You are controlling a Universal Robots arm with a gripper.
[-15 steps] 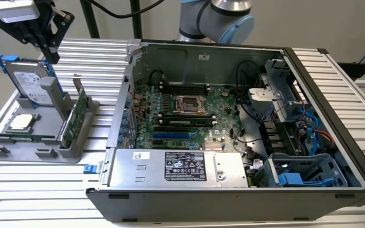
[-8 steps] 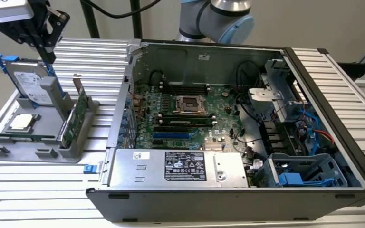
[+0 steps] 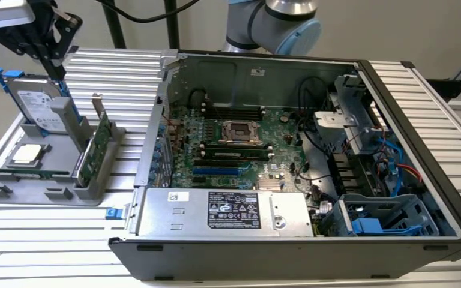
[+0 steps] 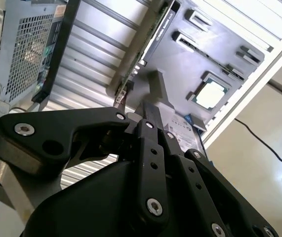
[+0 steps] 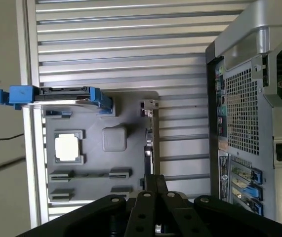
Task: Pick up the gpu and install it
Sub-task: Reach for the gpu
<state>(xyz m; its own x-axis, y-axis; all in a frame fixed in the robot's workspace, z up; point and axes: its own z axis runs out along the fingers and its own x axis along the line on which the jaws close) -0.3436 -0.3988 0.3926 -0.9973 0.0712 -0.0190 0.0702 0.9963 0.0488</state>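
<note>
We note a ribbed aluminium table (image 3: 38,240) carrying two things: a grey moulded plastic parts tray (image 3: 22,195) at the exterior view's left, and a black open-sided computer case (image 3: 295,255) beside it. Inside the case lie a green motherboard (image 3: 230,150), a silver boxed power supply (image 3: 222,211) and a blue plastic drive caddy (image 3: 379,225).

On the tray:
- The gpu (image 3: 101,147) stands on its long edge in a slot along the side nearest the case. Its green circuit face is turned to the case and its silver end bracket sticks up at the far end. It is not yet lifted or installed.
- A grey upright tray post (image 3: 72,123) rises just beside the gpu on the side away from the case.
- A silver hard drive in a blue frame (image 3: 38,102) stands upright at the tray's far end.
- A square silver processor chip (image 3: 26,154) lies flat in its pocket, well apart from the gpu.

The case's rear wall sits close to the gpu, with bare table slats between them.

The grey-and-blue jointed arm (image 3: 275,24) rises behind the case. The black linkage hand (image 3: 56,67) hangs over the tray's far end, fingers pointing down above the hard drive in the exterior view. In the first wrist view its tips line up with the gpu's thin top edge. The fingers look drawn together, and they grip nothing and touch nothing.
</note>
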